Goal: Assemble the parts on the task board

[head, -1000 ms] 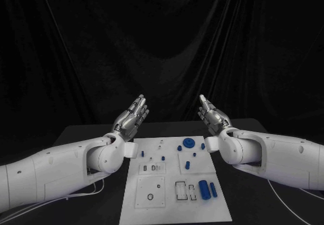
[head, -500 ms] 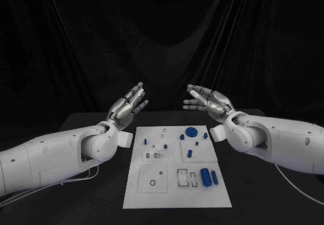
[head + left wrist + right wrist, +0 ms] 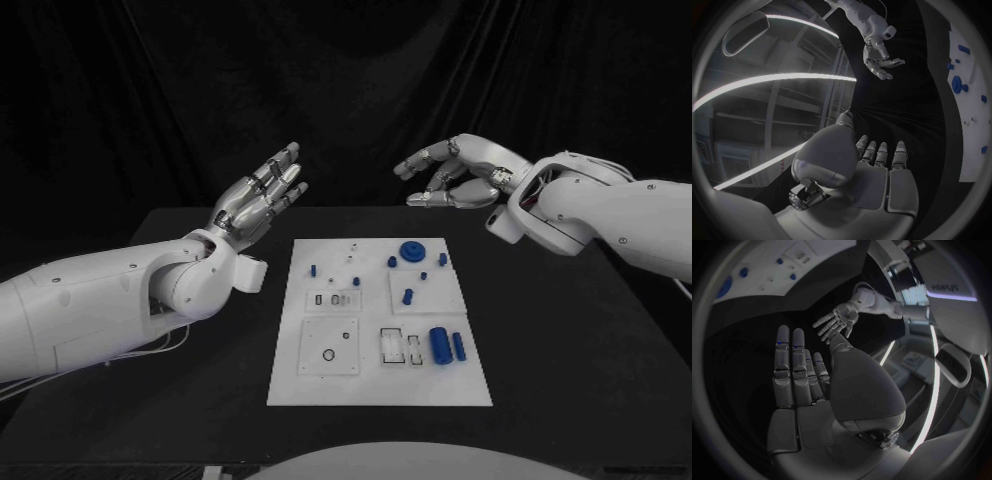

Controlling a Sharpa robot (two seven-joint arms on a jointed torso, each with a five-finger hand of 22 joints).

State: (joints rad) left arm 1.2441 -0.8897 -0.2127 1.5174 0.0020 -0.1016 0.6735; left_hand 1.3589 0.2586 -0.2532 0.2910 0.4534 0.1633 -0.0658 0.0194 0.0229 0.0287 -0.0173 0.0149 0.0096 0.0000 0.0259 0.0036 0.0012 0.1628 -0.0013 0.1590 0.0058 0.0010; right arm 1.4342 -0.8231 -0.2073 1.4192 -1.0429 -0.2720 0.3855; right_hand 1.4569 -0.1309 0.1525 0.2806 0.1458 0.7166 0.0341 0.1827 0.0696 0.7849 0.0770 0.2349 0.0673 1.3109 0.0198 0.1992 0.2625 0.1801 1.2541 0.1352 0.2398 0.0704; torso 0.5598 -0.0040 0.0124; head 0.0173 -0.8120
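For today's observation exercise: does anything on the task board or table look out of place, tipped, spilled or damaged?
Nothing stands out. The white task board lies flat and square on the black table, its blue parts resting on it. Both the left hand and the right hand are raised above the table, holding nothing.

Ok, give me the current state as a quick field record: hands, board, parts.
left hand: raised above the table, fingers apart, holding nothing
right hand: raised, fingers bent, holding nothing
task board: flat on the table, between the arms
parts: large blue disc at far end; two blue cylinders near right side
contact: neither hand touches the board
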